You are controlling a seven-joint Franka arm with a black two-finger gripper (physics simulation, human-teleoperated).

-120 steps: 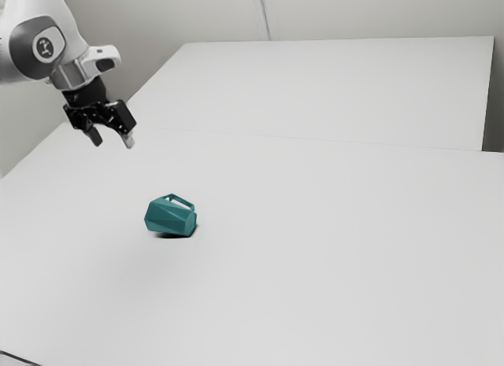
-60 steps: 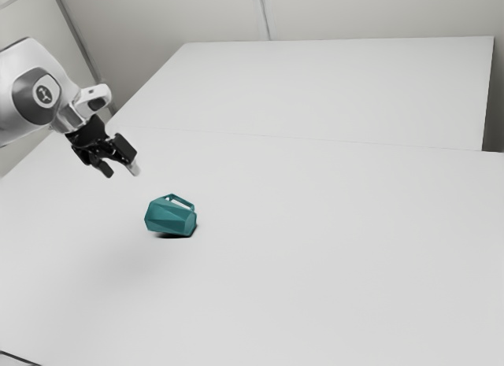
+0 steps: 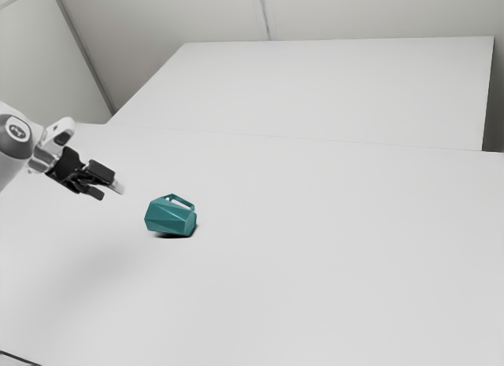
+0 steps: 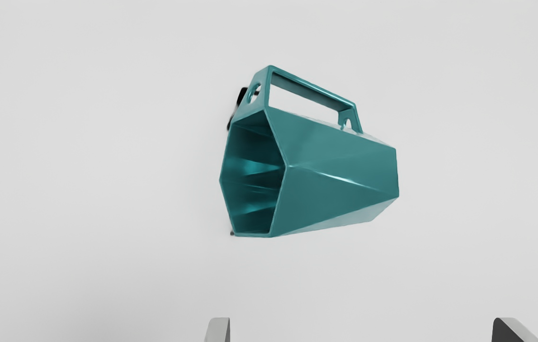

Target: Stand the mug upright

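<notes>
A teal mug lies on its side on a pale worktop, not upright as wanted. Its open mouth faces the exterior view's left; its angular handle runs along its upper side. Beyond the mouth end, apart from the mug and above the worktop, is my gripper, open and holding nothing. If I came in too low, a finger could shove the mug or snag its handle; its slanting facets (smooth-looking, too) might slip from an off-centre grip mid-turn.
</notes>
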